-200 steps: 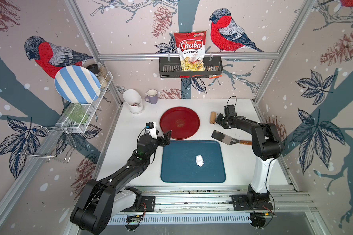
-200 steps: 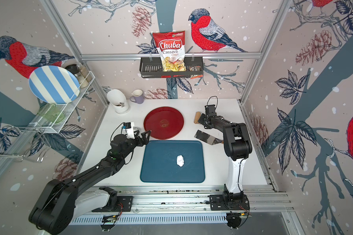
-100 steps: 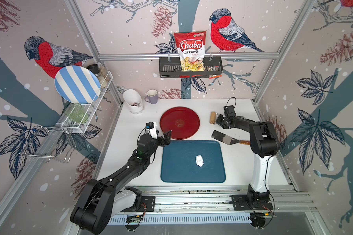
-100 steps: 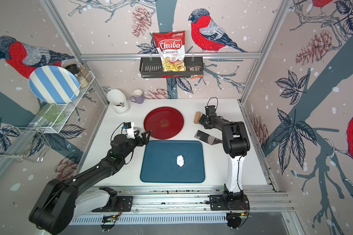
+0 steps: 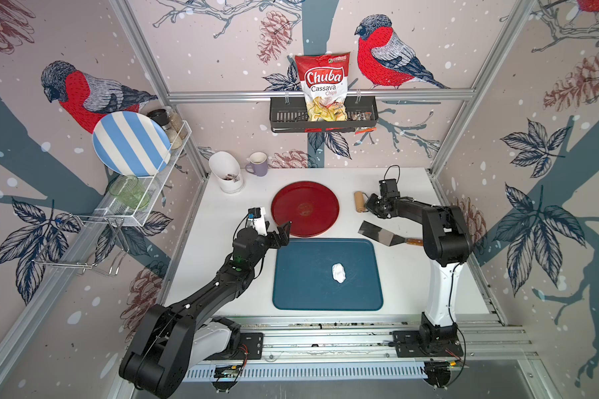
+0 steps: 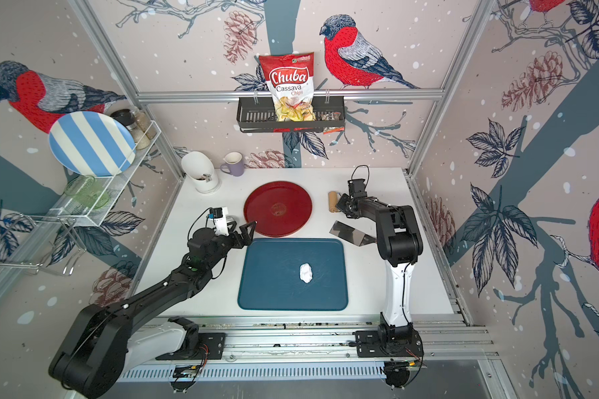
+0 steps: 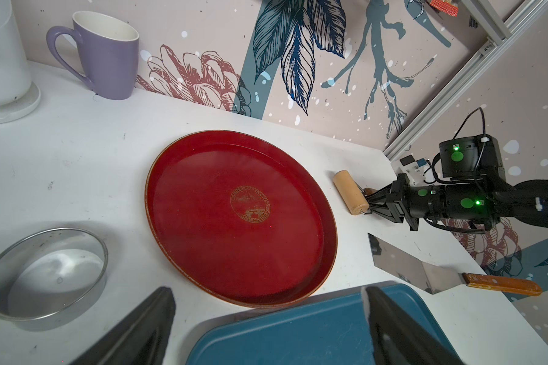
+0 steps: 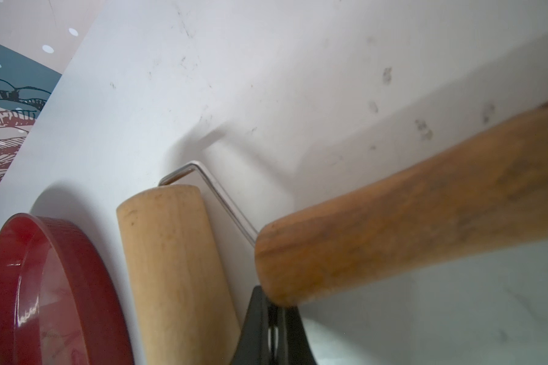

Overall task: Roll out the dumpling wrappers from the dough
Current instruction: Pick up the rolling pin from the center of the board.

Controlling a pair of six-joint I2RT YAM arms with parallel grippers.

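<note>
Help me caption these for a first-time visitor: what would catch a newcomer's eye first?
The white dough lump sits alone, right of centre on the blue tray in the foreground. Behind it lies a round red tray, empty, and to its right the right hand is shut at the handle of a small wooden roller. On the back wall a red Chuba cassava chips bag stands in a black shelf basket.

You're looking into a 3-walled booth — its wallpaper (image 5: pixel 222 51) is pale pink, printed with red-breasted bullfinches, pine cones and dark leaves on blue-grey branches, and framed by aluminium bars (image 5: pixel 222 97). A white table (image 5: pixel 415 183) fills the floor of it, evenly lit with soft shadows. A white wire rack (image 5: pixel 142 214) hangs on the left-hand wall and a black slotted basket (image 5: pixel 284 117) on the back bar — both above the table.
</note>
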